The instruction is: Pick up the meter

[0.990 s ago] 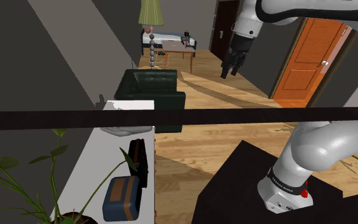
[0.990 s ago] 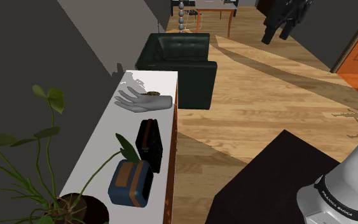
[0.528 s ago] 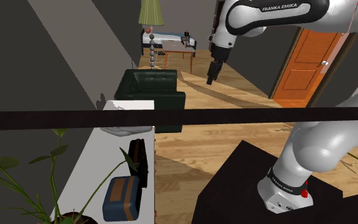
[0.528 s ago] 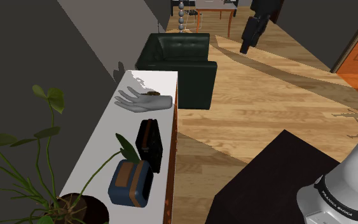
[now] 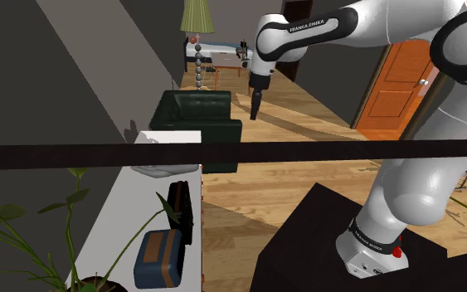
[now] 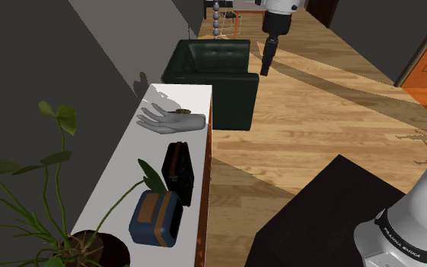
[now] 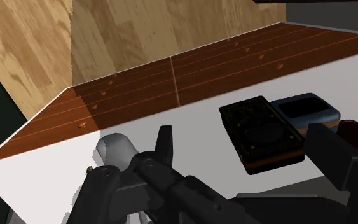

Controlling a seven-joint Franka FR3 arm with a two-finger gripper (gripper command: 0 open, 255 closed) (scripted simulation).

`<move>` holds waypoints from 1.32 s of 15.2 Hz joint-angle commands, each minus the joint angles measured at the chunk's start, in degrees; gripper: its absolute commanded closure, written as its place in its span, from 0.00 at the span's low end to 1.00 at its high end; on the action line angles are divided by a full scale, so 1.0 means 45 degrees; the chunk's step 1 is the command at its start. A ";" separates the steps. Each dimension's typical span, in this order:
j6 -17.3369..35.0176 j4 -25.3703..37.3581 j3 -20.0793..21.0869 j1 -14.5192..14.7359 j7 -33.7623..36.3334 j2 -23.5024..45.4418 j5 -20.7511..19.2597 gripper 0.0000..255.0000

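Moved since a second ago: hand (image 5: pixel 255 109) has swung nearer the grey palm sculpture (image 6: pixel 170 119), still well apart from it | meter (image 6: pixel 179 172): black, brown-edged, on white surface (image 6: pixel 143 144) near sculpture, untouched | blue case (image 6: pixel 155 218): beyond meter from sculpture | hand: fingers apart, holding nothing

In the shoulder view a dark horizontal bar (image 5: pixel 74 156) crosses the picture below the black two-finger gripper (image 5: pixel 255 113). It hides most of the grey hand-shaped sculpture (image 5: pixel 163 171) and a strip of the white cabinet top (image 5: pixel 128 195). In the wrist view the gripper's own body covers the sculpture's nearer part, and the green potted plant (image 6: pixel 61 115), farthest from the gripper, is cut off by the second exterior view's bottom edge.
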 commanded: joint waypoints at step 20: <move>-0.0080 0.7527 0.2092 0.0767 -0.8985 0.9223 0.0667 0.00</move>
